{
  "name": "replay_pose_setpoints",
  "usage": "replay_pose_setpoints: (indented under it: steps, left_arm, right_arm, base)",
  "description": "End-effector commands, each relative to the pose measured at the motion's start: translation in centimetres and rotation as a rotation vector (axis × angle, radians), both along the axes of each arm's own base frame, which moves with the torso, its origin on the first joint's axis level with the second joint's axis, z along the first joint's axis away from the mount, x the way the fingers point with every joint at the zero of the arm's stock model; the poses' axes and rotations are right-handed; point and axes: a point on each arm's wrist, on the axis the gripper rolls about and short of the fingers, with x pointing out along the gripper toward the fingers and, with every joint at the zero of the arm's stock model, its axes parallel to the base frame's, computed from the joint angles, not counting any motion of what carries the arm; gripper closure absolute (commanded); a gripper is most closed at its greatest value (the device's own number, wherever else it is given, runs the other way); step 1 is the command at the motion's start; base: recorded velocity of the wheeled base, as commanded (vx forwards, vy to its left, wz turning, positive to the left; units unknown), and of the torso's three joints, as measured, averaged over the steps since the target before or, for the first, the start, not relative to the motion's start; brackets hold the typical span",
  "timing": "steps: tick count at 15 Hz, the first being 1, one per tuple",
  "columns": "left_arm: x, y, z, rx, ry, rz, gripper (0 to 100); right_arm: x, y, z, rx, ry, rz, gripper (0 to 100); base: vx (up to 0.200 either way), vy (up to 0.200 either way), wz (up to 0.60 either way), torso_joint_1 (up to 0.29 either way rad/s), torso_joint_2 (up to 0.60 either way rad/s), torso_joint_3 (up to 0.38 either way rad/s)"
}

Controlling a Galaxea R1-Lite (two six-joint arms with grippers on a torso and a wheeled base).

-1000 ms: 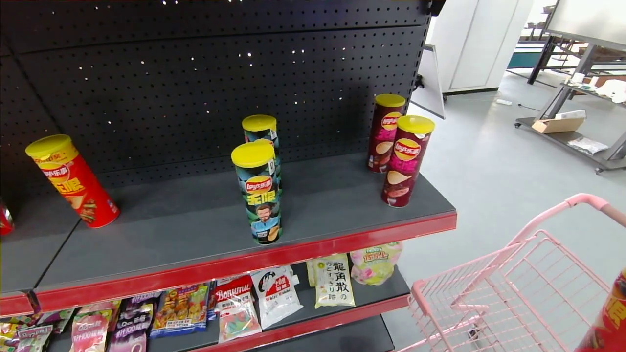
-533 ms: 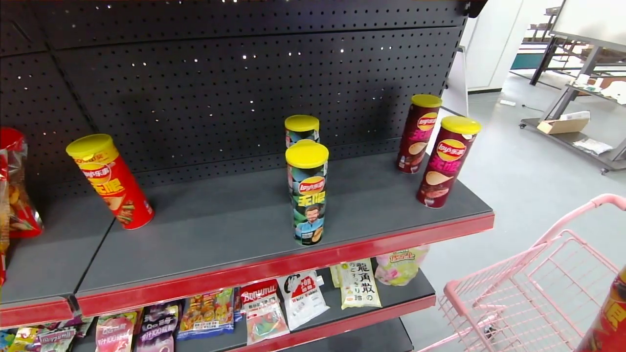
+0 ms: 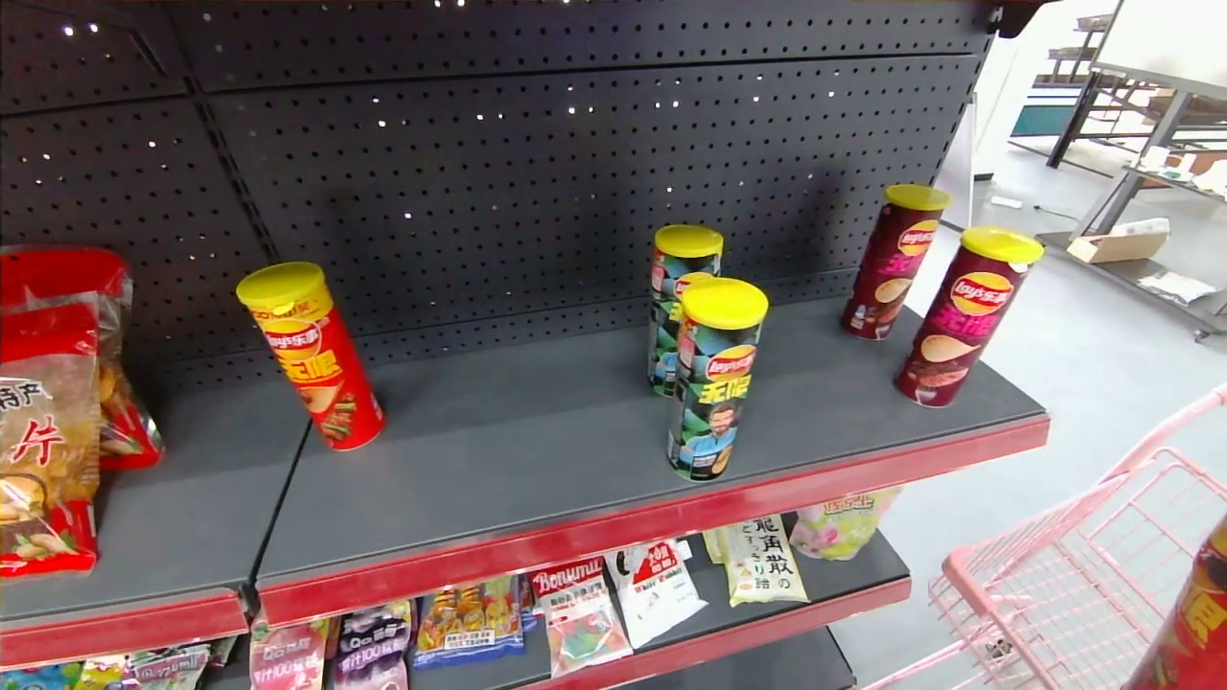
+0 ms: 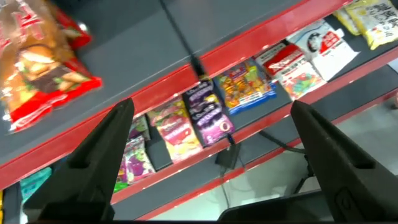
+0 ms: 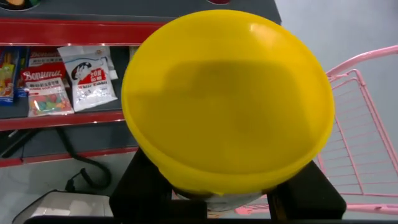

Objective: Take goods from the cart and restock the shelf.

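Right wrist view: right tool (image 5: 227, 190) clamped on yellow-lidded can (image 5: 227, 93), left tool (image 4: 217, 155) apart; best placed upright just beside red can (image 3: 312, 355) on shelf (image 3: 537, 450).

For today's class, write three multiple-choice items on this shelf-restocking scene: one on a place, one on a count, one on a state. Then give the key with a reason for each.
1. The lone red can on the shelf stands: A) left of the green cans; B) right of them; C) on the board below.
2. Cans standing on that shelf: A) three; B) five; C) seven.
3. The right gripper is: A) open and empty; B) shut on a snack bag; C) shut on a yellow-lidded can.
Key: A, it is the leftmost can; B, one red, two green, two maroon cans; C, its fingers flank the can below the lid.
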Motion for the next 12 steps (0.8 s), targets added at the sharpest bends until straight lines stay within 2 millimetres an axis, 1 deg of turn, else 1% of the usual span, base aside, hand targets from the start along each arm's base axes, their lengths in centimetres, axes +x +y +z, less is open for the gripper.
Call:
replay_pose_setpoints:
  steps: [1,10,12]
  left_arm:
    - [-0.04,0.01,-0.02,-0.001,-0.002,0.0,0]
    - [-0.01,0.0,-0.14,0.001,0.003,0.0,0]
    - [-0.11,0.03,-0.21,0.0,-0.003,0.0,0]
  right_arm:
    - [0.03,0.01,-0.16,-0.002,0.007,0.001,100]
    - [-0.32,-0.07,-0.62,-0.002,0.008,0.001,100]
    - [-0.4,-0.09,-0.64,-0.002,0.005,-0.001,100]
  base:
    - [0.0,0.2,0.0,-0.007,0.0,0.002]
    - [0.0,0.2,0.0,0.0,0.0,0.001]
    - [0.0,0.0,0.0,0.0,0.0,0.0]
